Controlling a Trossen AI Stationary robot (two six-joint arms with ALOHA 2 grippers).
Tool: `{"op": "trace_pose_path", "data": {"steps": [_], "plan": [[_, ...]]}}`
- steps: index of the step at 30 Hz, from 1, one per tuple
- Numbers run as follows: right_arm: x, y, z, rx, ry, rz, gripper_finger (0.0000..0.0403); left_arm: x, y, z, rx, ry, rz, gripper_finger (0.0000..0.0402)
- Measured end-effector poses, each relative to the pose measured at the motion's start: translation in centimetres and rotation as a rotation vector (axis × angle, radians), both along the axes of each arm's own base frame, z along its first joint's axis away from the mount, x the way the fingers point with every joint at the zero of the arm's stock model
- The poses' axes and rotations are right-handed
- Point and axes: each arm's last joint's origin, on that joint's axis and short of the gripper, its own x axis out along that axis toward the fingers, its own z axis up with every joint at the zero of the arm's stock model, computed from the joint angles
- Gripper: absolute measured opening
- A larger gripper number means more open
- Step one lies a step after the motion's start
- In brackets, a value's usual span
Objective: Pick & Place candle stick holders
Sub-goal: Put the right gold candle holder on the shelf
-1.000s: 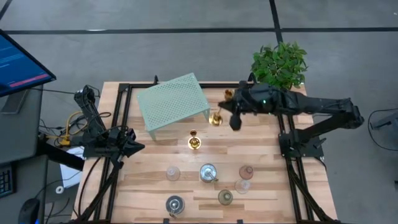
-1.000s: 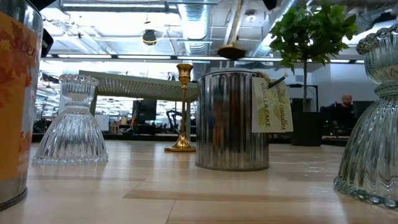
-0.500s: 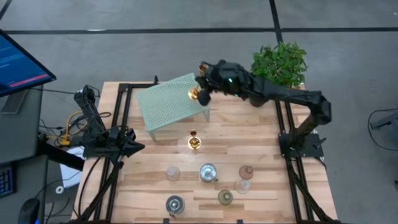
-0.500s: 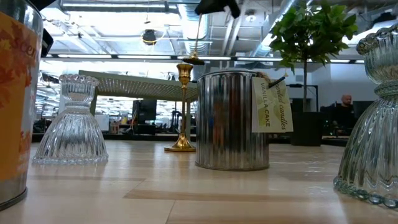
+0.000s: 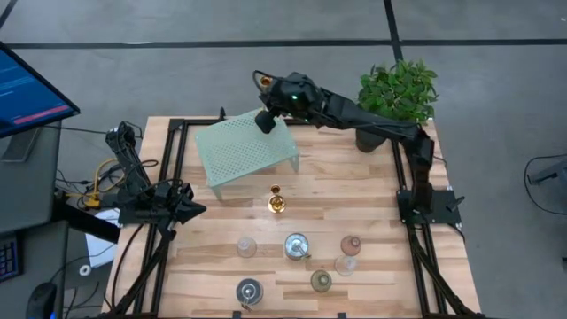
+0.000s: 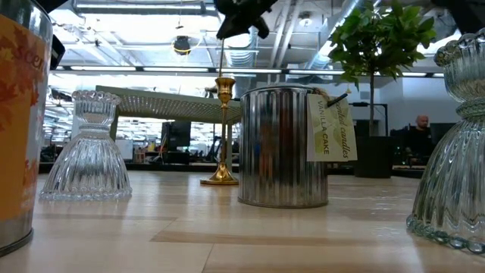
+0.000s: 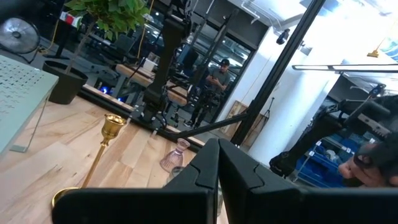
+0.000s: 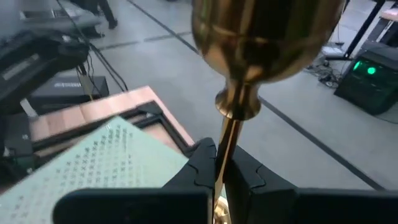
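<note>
Candlestick (image 8: pixel 231 134), gold, was pinched in right jaws (image 5: pixel 266 118), high over the green rack (image 5: pixel 244 146), not yet set down. Approx. seven holders, incl. a short gold one (image 5: pixel 276 204), waited on the surface (image 5: pixel 372 199). Left jaws (image 5: pixel 190 210) were pressed together, idle at left edge.

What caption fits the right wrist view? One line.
Right gripper shut on a gold candlestick's slim stem, held above the mint-green rack.

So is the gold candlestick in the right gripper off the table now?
Yes, off the table: the right gripper is shut on the gold candlestick, above the mint-green rack.
</note>
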Motion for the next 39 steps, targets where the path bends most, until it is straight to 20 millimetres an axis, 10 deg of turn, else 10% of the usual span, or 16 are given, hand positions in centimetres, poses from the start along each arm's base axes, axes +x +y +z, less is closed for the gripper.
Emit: {"op": "trace_pose_path", "data": {"steps": [39], "plan": [[-0.2,-6.4,-2.9,0.103,-0.045,-0.086,0.0001,0.0,0.0,0.0,-0.001,0.003,0.006,0.0008]]}}
